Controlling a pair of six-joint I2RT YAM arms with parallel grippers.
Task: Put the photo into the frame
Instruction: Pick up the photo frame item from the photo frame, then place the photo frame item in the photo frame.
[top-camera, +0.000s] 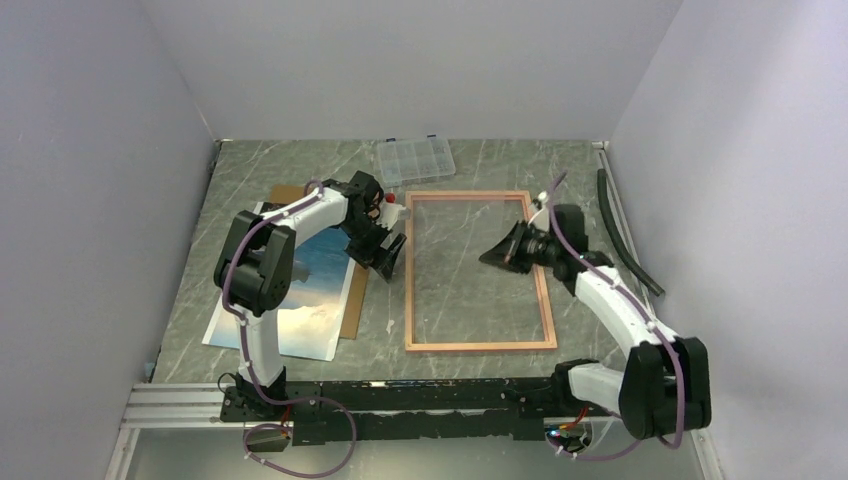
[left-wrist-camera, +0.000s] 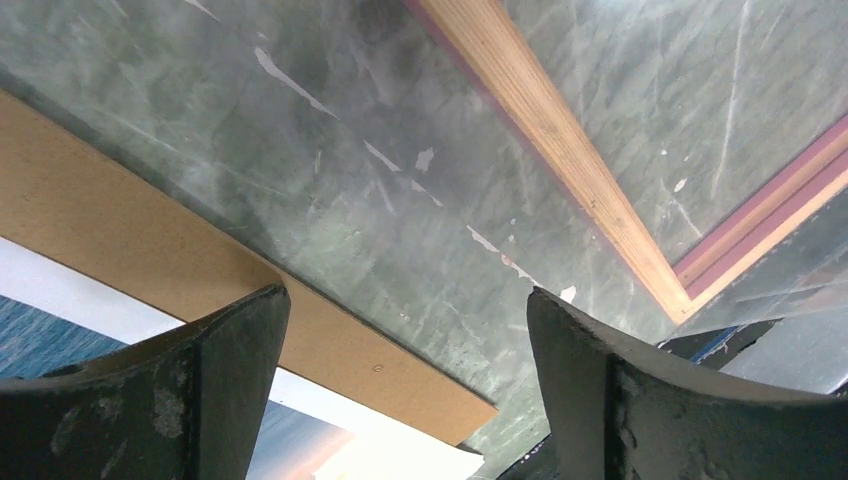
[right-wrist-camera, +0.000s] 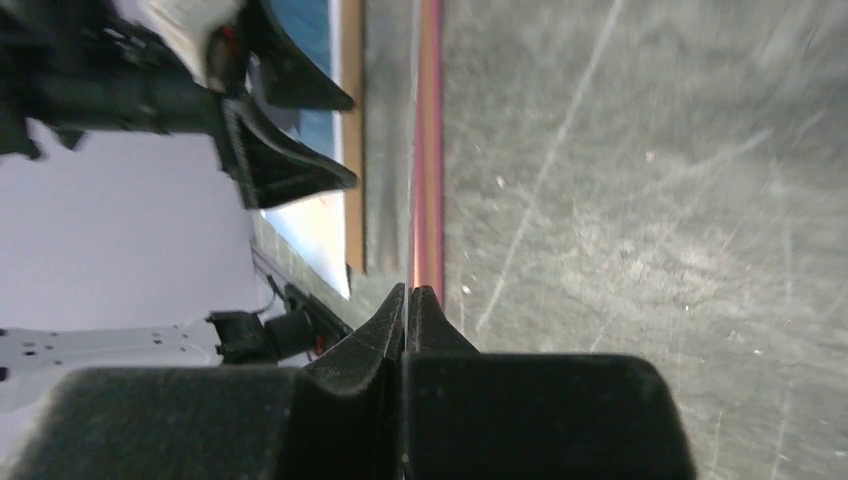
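Left arm (top-camera: 262, 262) hides the far part of the photo (top-camera: 312, 295); backing board (top-camera: 356, 305) mostly under the photo, only right and far edges showing; clear compartment box (top-camera: 414, 159) contents too small to tell.

Wood-grained frame (left-wrist-camera: 550, 135), scuffed marbled table (left-wrist-camera: 350, 200)

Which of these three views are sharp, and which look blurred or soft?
Top external: sharp, evenly lit, the frame clear. Left wrist: table fairly sharp, the left tool dark and soft. Right wrist: blurred throughout, the frame's pink edge smeared.

Lab booth: bare white walls (top-camera: 400, 60)
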